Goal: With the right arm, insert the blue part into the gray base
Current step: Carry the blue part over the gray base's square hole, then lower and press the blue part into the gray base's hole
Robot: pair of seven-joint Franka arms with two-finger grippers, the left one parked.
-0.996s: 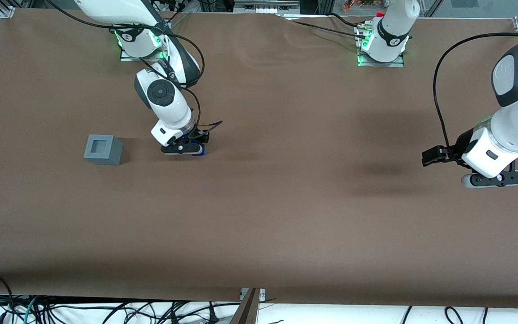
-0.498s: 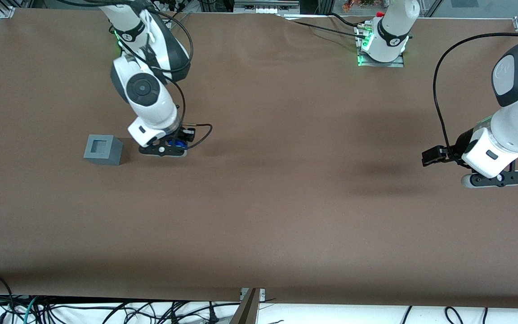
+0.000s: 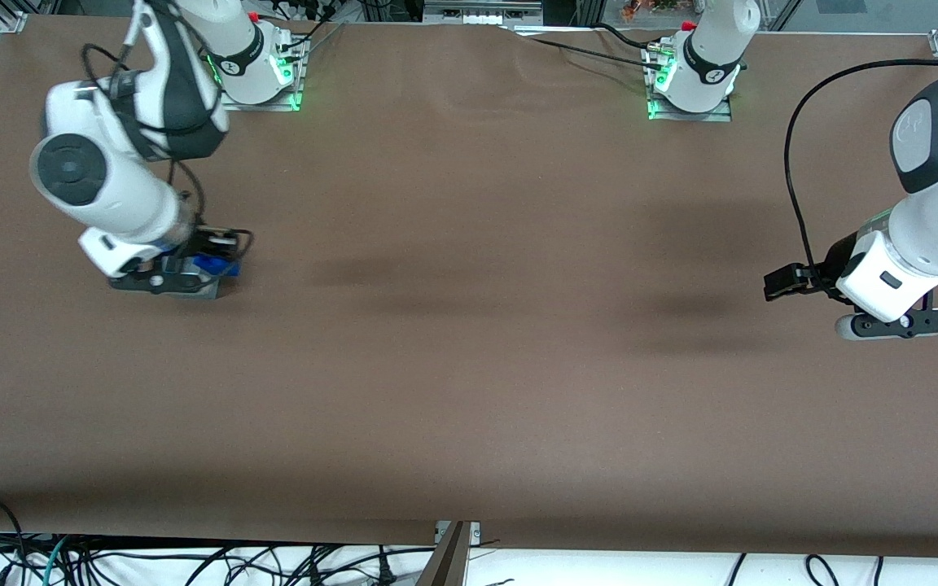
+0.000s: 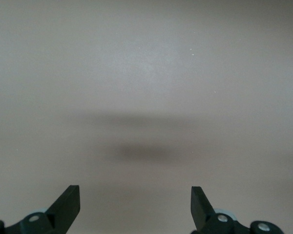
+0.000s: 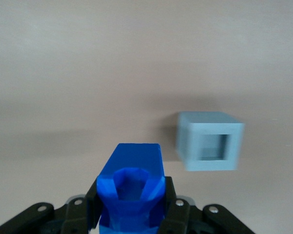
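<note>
jaws clamped on blue part | held above table | gray base nearby, recess empty

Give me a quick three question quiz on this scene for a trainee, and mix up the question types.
1. True or false: the small bright-blue plastic block already sits inside the light-gray plastic cube.
2. Multiple choice: the right arm's black two-finger hand is A) open and empty, B) shut on the blue block, C) shut on the gray cube.
3. Fill in: the cube's square recess is ___.

Key
1. False. The block is held apart from the cube.
2. B. The hand hangs over the brown table toward the working arm's end, close by the cube.
3. Empty.
</note>
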